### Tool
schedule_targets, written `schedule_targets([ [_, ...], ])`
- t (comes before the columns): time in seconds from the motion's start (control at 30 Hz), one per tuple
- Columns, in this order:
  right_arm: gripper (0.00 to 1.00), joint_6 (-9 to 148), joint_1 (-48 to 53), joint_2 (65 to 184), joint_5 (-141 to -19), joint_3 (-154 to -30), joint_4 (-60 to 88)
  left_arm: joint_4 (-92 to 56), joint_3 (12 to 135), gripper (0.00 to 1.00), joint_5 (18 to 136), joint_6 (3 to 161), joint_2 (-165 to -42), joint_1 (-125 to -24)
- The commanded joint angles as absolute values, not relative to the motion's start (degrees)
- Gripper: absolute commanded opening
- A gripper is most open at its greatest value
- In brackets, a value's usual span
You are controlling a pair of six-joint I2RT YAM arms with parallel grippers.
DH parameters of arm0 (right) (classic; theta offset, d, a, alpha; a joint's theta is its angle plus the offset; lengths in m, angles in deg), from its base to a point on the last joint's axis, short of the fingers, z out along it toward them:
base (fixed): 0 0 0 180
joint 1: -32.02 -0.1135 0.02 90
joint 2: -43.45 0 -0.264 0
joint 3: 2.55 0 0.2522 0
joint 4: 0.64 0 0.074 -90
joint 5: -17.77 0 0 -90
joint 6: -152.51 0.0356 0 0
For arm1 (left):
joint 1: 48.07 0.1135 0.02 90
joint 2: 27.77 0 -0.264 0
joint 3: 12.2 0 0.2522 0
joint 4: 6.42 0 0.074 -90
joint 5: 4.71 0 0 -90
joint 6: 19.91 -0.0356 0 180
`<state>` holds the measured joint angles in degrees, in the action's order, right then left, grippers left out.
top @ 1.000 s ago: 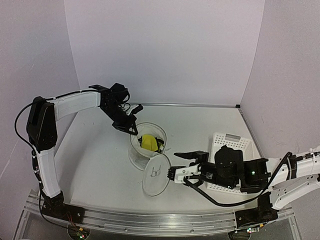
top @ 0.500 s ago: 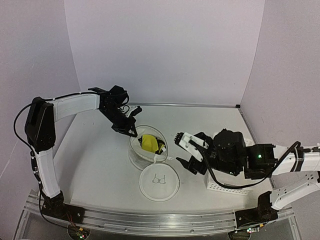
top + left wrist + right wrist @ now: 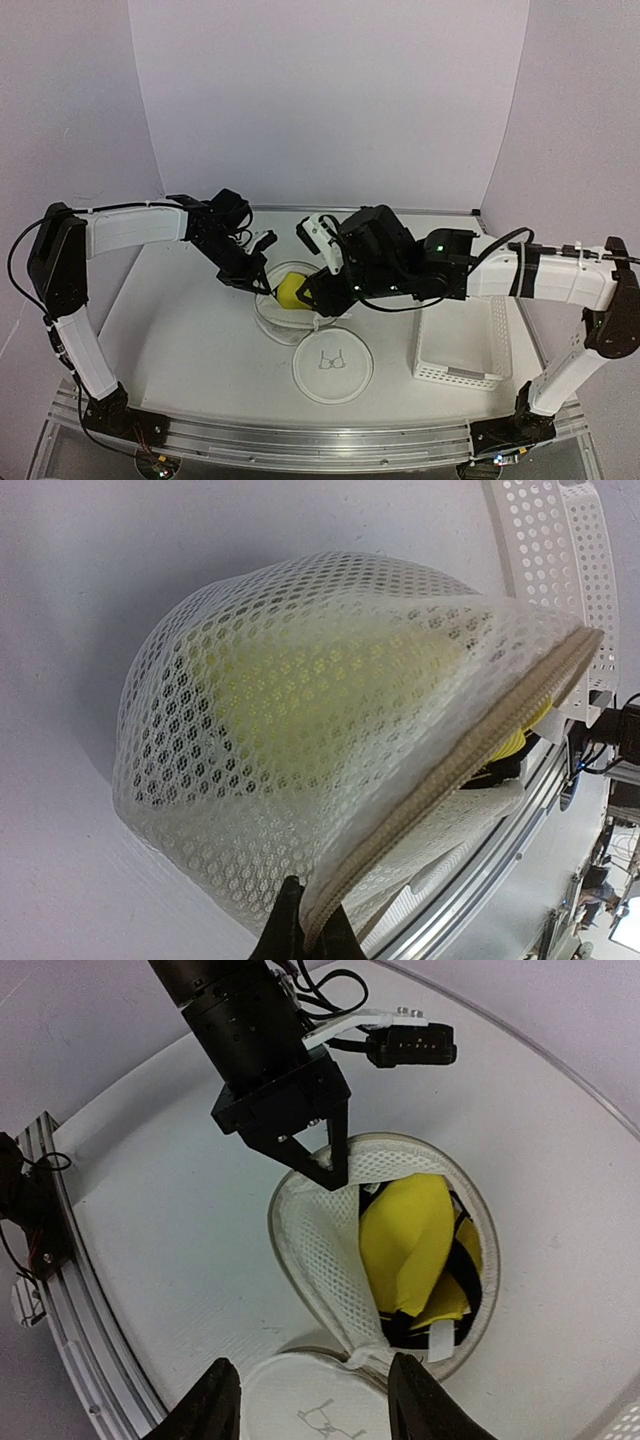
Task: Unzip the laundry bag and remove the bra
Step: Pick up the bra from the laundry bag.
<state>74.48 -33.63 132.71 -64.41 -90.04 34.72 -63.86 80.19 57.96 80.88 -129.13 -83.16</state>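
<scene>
The laundry bag (image 3: 272, 318) sits unzipped at mid-table. Its round lid with the black bra outline (image 3: 332, 363) lies flat in front of it. A yellow bra with black straps (image 3: 291, 289) lies inside the bag. My left gripper (image 3: 256, 284) is shut on the bag's far-left zipper rim (image 3: 470, 745), its fingertips (image 3: 283, 928) pinching the mesh. The bra shows yellow through the mesh (image 3: 330, 680). My right gripper (image 3: 312, 290) hovers open and empty above the bag's opening. In the right wrist view its fingers (image 3: 215, 1405) straddle the lid (image 3: 320, 1410), with the bra (image 3: 415, 1240) beyond them.
A white perforated plastic basket (image 3: 460, 340) stands right of the bag and also shows in the left wrist view (image 3: 560, 540). The left gripper (image 3: 322, 1165) shows in the right wrist view at the bag's rim. Walls enclose the table at the back and sides.
The right arm let go of the lid, which dropped flat on the table, then swung from the front right up over the bag's opening. The left gripper stayed on the rim.
</scene>
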Motion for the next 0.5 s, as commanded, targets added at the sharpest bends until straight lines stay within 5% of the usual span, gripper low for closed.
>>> schedule_targets([
  [0.0,0.51,88.8,-31.6,137.0,-74.4,-95.4,37.2,-58.0,76.8,0.0,58.6,85.6,-125.5,-83.1],
  [0.47,0.52,107.3,-25.2,142.0,-80.2,-93.1,37.5,-52.5,72.6,0.0,59.0,89.4,-129.0,-83.1],
])
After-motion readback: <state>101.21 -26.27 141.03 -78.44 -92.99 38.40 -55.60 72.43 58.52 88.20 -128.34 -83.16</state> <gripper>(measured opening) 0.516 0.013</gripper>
